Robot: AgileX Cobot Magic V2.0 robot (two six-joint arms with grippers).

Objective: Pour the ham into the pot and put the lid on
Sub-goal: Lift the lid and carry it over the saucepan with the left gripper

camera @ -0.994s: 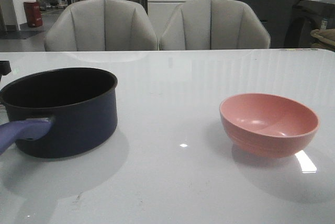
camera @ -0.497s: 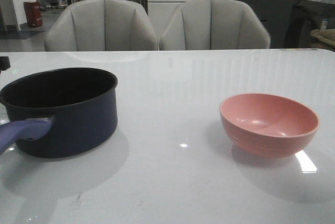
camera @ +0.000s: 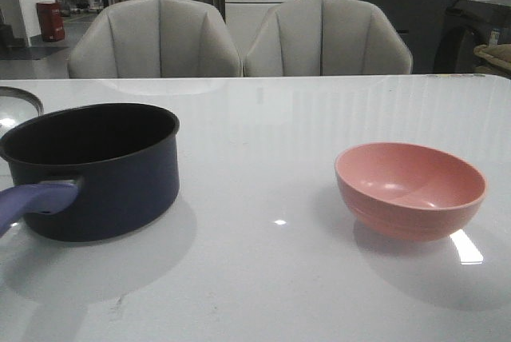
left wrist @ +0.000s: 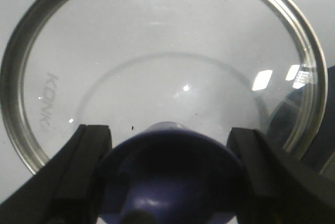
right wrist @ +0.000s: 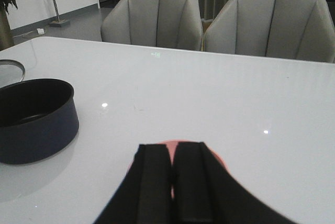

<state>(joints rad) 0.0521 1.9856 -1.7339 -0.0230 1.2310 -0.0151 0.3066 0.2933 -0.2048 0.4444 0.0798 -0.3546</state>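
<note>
I am holding my left gripper (left wrist: 170, 145) wide around the lid (left wrist: 157, 56), one finger (left wrist: 78, 166) on each side of its blue knob (left wrist: 170, 171), though I cannot tell whether the pads are touching it; the clear glass disc with its metal rim is spreading out beyond my fingertips. From the front, only an edge of the lid (camera: 20, 102) is showing, just behind and to the left of the pot (camera: 96, 166). The pot is sitting upright on the white table (camera: 263, 278), its black inside open to the top, its long purple-blue handle (camera: 32, 202) pointing toward me and off to the left. To the right of the pot, well apart from it, the pink bowl (camera: 411, 186) is standing upright, and no ham is showing in it from this angle. My right gripper (right wrist: 171, 182) is hovering above the near side of that bowl (right wrist: 217, 161), its two black fingers close together but not shut. Behind the pot, past the table's far edge, two grey chairs (camera: 156, 38) are standing side by side in a dim room.
</note>
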